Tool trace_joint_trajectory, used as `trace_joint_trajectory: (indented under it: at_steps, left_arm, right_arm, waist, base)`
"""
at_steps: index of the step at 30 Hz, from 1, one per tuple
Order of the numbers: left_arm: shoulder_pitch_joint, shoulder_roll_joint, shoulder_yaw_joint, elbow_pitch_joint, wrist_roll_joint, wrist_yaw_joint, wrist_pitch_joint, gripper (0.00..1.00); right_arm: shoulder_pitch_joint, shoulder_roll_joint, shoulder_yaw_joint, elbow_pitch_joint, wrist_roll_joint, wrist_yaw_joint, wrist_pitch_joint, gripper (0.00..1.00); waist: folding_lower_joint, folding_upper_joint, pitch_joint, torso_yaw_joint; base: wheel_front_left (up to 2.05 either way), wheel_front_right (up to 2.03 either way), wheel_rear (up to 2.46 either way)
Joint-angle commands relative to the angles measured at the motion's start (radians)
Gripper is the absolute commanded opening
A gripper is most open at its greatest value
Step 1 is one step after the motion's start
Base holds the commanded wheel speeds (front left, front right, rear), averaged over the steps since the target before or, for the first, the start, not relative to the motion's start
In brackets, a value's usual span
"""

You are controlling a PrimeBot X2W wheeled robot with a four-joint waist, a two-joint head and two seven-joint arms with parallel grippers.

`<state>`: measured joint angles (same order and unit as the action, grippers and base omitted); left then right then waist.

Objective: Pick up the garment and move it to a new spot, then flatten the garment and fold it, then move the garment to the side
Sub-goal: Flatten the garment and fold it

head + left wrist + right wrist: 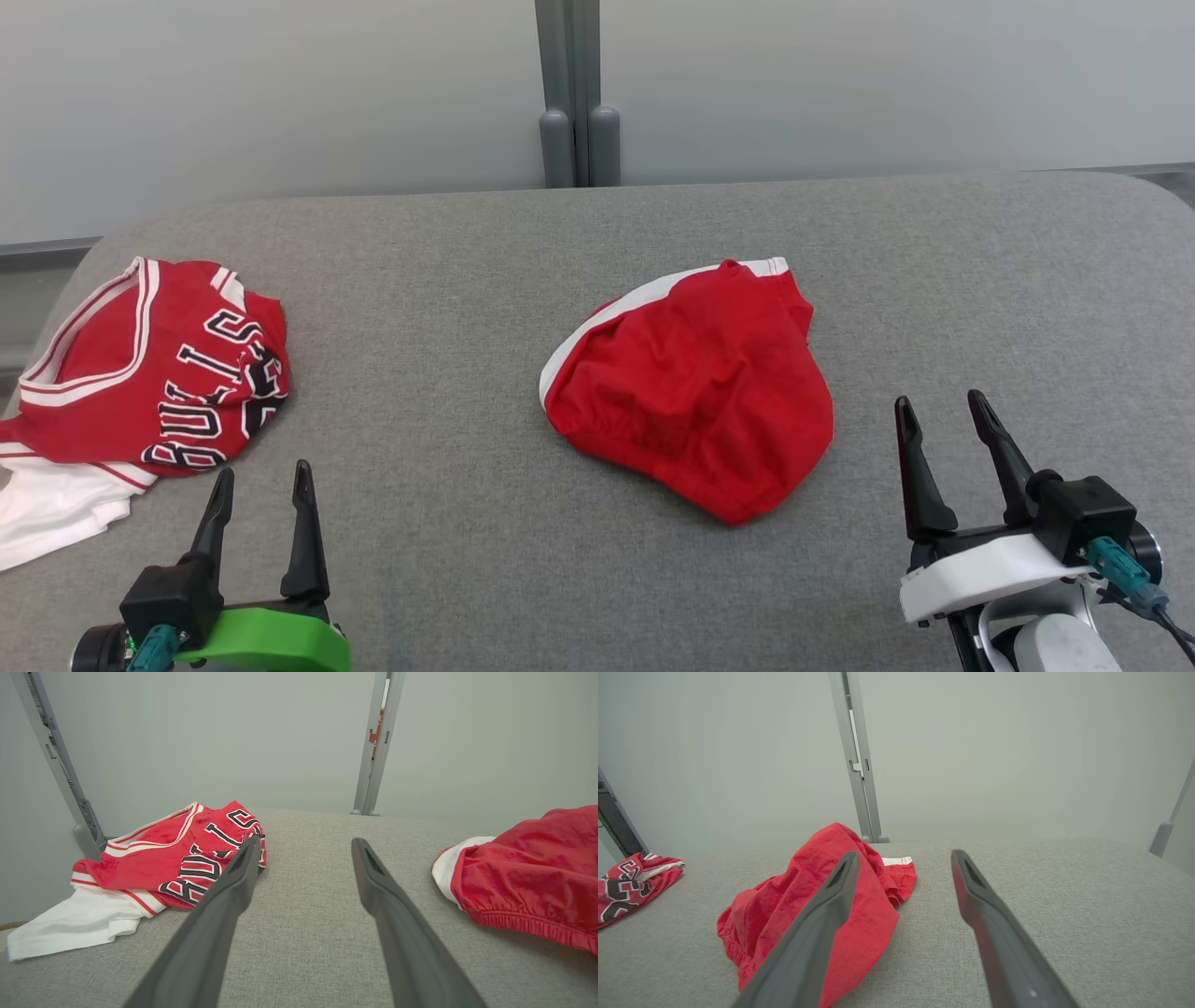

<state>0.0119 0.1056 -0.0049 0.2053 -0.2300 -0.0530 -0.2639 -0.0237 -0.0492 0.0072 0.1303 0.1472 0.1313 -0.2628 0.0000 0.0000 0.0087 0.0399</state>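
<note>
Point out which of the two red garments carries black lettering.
The jersey at the left edge; the red garment in the middle is plain, with white trim only.

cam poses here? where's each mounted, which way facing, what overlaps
Head view: on the head, facing forward and down at the grey table; left gripper lower left, right gripper lower right, both open.
Left wrist view: on the left wrist, looking along its fingers across the table to the wall; Bulls jersey ahead left.
Right wrist view: on the right wrist, facing the same way along its fingers; red shorts partly behind one.
Shared: all three see the red shorts, the Bulls jersey and the grey post.
</note>
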Motion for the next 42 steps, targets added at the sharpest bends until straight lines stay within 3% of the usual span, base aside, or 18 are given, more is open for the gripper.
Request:
trace_joint_trajectory:
  at_steps: [1,17,28,35,42]
  left_arm:
    - [-0.014,-0.006,0.004,0.007,0.013,-0.01,-0.001,1.0]
    - [-0.275,-0.036,-0.071,0.119,0.037,-0.065,-0.001,1.0]
    - [-0.425,-0.013,-0.201,0.379,0.041,-0.078,-0.001,1.0]
    - [-0.493,-0.005,-0.312,0.555,-0.013,-0.078,-0.001,1.0]
    - [-0.537,-0.008,-0.357,0.689,-0.075,-0.078,-0.001,1.0]
  right_arm:
    - [0.007,-0.002,0.0,0.002,-0.005,-0.001,-0.003,1.0]
    - [-0.055,-0.002,0.017,0.0,0.009,-0.001,-0.003,1.0]
    - [-0.094,-0.002,0.014,-0.001,0.013,-0.001,-0.003,1.0]
    - [-0.114,-0.002,0.017,-0.002,0.019,-0.001,-0.003,1.0]
    - [-0.125,-0.002,0.02,0.001,0.025,-0.001,-0.003,1.0]
  waist:
    - [0.0,0.0,0.003,-0.003]
    - [0.0,0.0,0.098,-0.104]
    - [0.0,0.0,0.168,-0.183]
    - [0.0,0.0,0.198,-0.2]
    - [0.0,0.0,0.211,-0.217]
  base:
    - [0.0,0.0,0.0]
    - [0.0,0.0,0.0]
    - [0.0,0.0,0.0]
    - [0.0,0.0,0.0]
    - [0.0,0.0,0.0]
